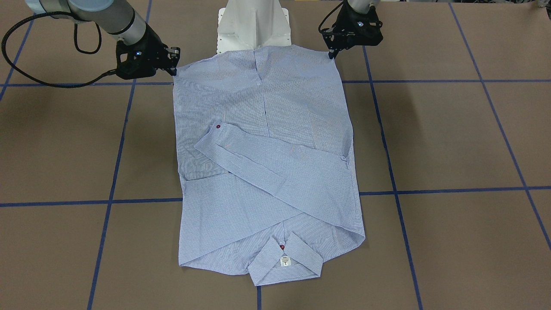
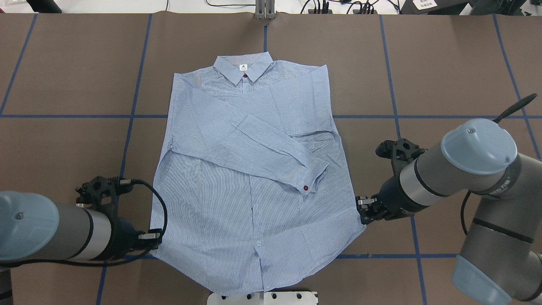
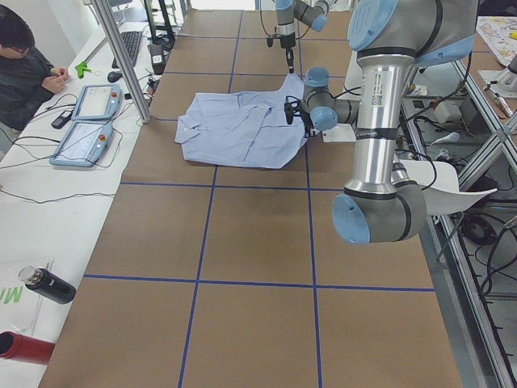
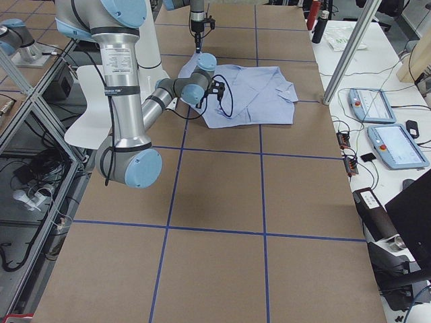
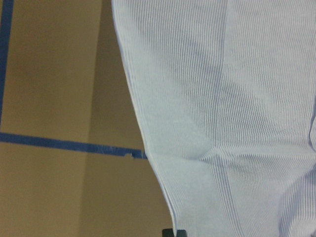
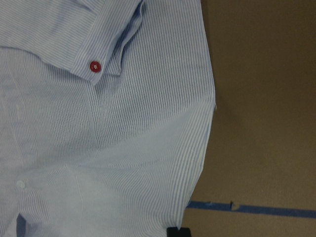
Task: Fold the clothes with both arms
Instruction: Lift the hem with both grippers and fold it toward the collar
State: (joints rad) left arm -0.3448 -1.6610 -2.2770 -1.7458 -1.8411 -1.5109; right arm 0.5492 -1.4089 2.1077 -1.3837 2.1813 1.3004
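Observation:
The striped light blue shirt (image 1: 267, 129) (image 2: 254, 220) lies face up, collar (image 2: 243, 70) at the far side, hem lifted off the table toward the robot's base. One sleeve crosses the chest, and its cuff shows a red button (image 2: 305, 187) (image 6: 94, 65). My left gripper (image 2: 154, 242) (image 1: 332, 54) is raised at the hem's left corner, shut on the shirt edge (image 5: 163, 197). My right gripper (image 2: 362, 212) (image 1: 174, 65) is at the hem's right corner, shut on the shirt edge (image 6: 197, 163). Each wrist view shows only a dark fingertip at its bottom edge.
The white pedestal (image 1: 253, 23) stands just behind the hem. Blue tape lines (image 2: 63, 116) grid the brown table. A side bench holds teach pendants (image 3: 85, 121), a black bottle (image 3: 48, 284) and cables, and a person (image 3: 24, 65) sits there.

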